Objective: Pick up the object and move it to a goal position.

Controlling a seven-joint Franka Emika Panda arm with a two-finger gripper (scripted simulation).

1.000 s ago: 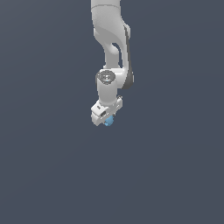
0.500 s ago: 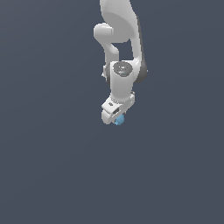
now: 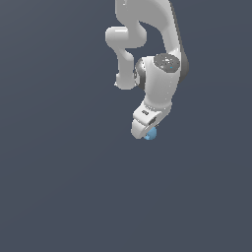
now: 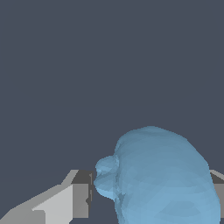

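Grey-blue backdrop fills both views, flat and featureless, with no table edge, no shadow line and no goal marker that I can find. Against it, the white-and-grey Panda arm (image 3: 147, 49) comes down from the top of the exterior view, slightly toward that view's right, folding through its elbow and wrist before it tapers to the gripper (image 3: 143, 129) at its lowest point.

The gripper is pinching the object: in the wrist view one grey finger (image 4: 65, 199) sits on one side of the blob and a sliver of the other finger (image 4: 217, 181) shows on the opposite side, with the blue mass filling the gap between them. The object (image 3: 150, 133) is a small light-blue rounded blob (with a little knob bulging from one flank, seen only in the wrist view), and in the exterior view it peeks out just under the gripper's tip, toward that view's right.

So the relation that matters is simple: the object lies directly between the fingers, at the very end of the arm, carried clear of anything else visible. Its longer dimension appears to run along the fingers rather than across them, though the close crop makes that uncertain. The grasp looks done; what remains, I judge, is the transport, and its direction cannot be read here.
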